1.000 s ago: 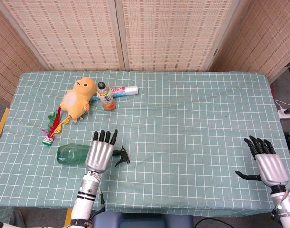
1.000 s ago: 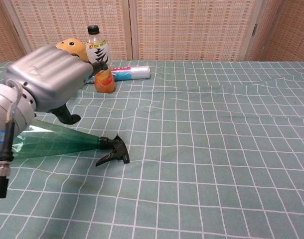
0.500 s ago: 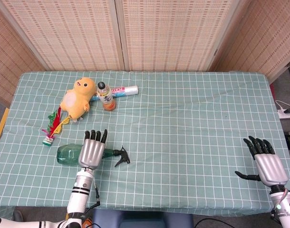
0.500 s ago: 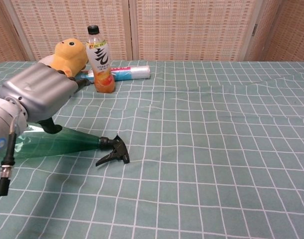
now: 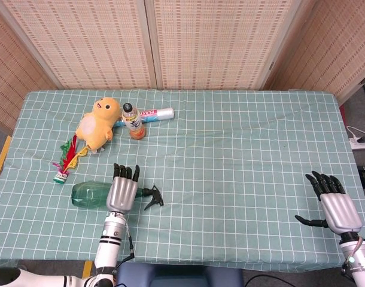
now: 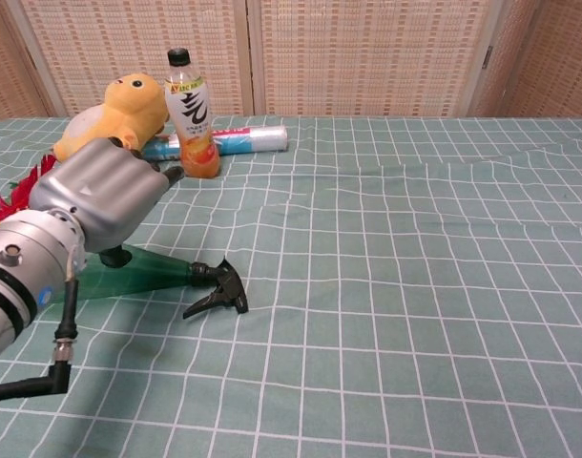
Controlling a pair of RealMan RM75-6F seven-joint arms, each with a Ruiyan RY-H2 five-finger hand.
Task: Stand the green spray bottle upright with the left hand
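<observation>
My left hand (image 5: 122,189) hovers, fingers spread and empty, over the green spray bottle (image 5: 91,194) lying flat on the tabletop (image 5: 242,155). Gripping the slick, tapered body badly could make it roll away.

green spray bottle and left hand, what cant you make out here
- Contact: in both views the left hand covers the middle of the green spray bottle, so whether the fingers touch it is hidden.
- Bottle base: in the chest view the forearm hides it.
- Drink bottle label: fine print too small to read in either view.
- Right hand: outside the chest view; only the head view shows it.
</observation>
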